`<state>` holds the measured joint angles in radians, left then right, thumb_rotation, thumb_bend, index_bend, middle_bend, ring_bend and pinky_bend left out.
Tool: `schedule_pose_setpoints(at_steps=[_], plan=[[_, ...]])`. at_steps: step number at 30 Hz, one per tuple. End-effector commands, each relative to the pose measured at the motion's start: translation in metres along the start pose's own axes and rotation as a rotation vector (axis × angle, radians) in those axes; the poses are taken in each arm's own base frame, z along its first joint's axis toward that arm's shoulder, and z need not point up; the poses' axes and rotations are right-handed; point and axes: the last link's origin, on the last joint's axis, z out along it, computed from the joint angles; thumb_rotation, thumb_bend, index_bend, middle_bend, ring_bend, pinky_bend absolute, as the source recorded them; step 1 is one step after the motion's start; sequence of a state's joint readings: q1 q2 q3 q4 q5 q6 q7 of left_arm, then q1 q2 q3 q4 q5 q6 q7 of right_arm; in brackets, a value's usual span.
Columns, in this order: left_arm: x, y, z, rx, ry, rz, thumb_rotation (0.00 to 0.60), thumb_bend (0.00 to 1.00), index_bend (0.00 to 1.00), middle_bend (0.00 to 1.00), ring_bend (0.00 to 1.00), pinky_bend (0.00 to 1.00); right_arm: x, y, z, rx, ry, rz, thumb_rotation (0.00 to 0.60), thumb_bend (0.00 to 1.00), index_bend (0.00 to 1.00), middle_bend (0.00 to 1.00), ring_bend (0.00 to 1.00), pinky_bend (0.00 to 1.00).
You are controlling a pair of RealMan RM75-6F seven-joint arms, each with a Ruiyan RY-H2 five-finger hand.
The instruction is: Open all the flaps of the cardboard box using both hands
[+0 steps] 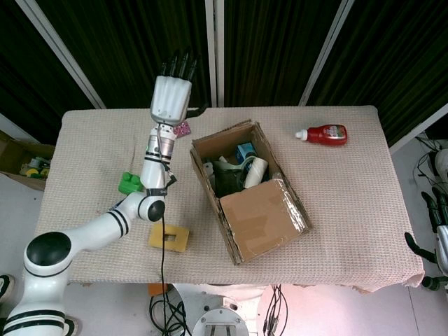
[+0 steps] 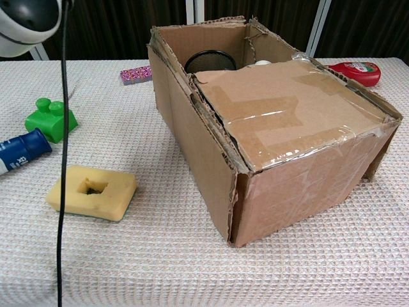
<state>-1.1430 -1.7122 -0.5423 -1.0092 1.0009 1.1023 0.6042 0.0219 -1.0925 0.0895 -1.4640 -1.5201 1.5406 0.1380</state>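
The cardboard box [image 1: 210, 185] lies at an angle in the middle of the table. Its far half is uncovered, showing a black cup [image 2: 209, 61] and a white bottle [image 1: 255, 171] inside. The taped near flap [image 1: 260, 218] still lies flat over the near half, as the chest view shows of that near flap [image 2: 287, 109]. My left hand [image 1: 171, 94] is raised above the table left of the box's far corner, fingers straight, holding nothing. My right hand [image 1: 439, 222] is held level beyond the table's right edge, empty, with its fingers apart.
A red sauce bottle [image 1: 323, 134] lies right of the box. A pink packet [image 2: 135, 75], a green brick [image 1: 130, 183], a blue and white bottle [image 2: 19, 151] and a yellow sponge [image 1: 168, 237] lie to its left. My left arm [image 1: 105, 227] crosses the left side.
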Motion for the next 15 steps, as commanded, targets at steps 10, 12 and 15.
schedule_pose_setpoints(at_steps=[10,12,15], plan=[[0.047,-0.180,-0.174,0.044,-0.399,0.040,0.018,0.11,0.02,0.06,0.04,0.16,0.039,-0.070,0.035,0.319,0.029,-0.038,0.600,0.50,0.00,0.02,0.00,0.00],[0.045,-0.198,-0.196,0.074,-0.411,0.043,0.021,0.12,0.02,0.06,0.04,0.16,0.048,-0.089,0.047,0.394,0.032,-0.021,0.600,0.65,0.00,0.07,0.00,0.00],[0.042,-0.218,-0.228,0.110,-0.387,0.008,0.025,0.13,0.01,0.06,0.04,0.16,0.055,-0.114,0.066,0.473,0.014,-0.043,0.600,0.77,0.09,0.14,0.00,0.00]])
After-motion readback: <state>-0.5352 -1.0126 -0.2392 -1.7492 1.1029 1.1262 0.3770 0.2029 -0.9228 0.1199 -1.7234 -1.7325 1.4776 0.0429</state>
